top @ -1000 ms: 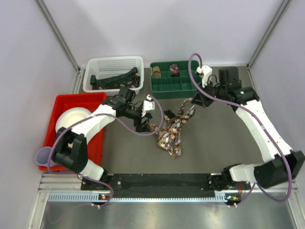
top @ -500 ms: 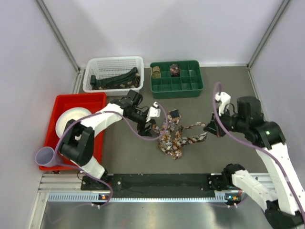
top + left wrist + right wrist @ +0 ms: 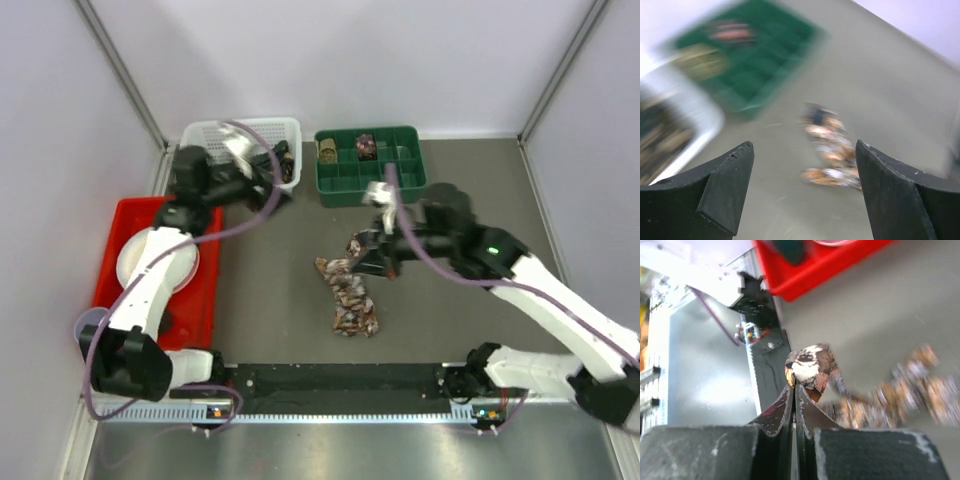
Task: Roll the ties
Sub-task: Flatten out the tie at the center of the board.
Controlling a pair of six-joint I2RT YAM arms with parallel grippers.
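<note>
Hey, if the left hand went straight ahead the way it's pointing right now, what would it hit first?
Most likely the floral tie lying on the table. In the wrist view it sits nearly centred ahead of the open left hand. Blur leaves the depth unclear.

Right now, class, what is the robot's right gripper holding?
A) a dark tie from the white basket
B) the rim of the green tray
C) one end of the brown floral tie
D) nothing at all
C: in the right wrist view, the right gripper is shut with an end of the brown floral tie pinched at its tips.
</note>
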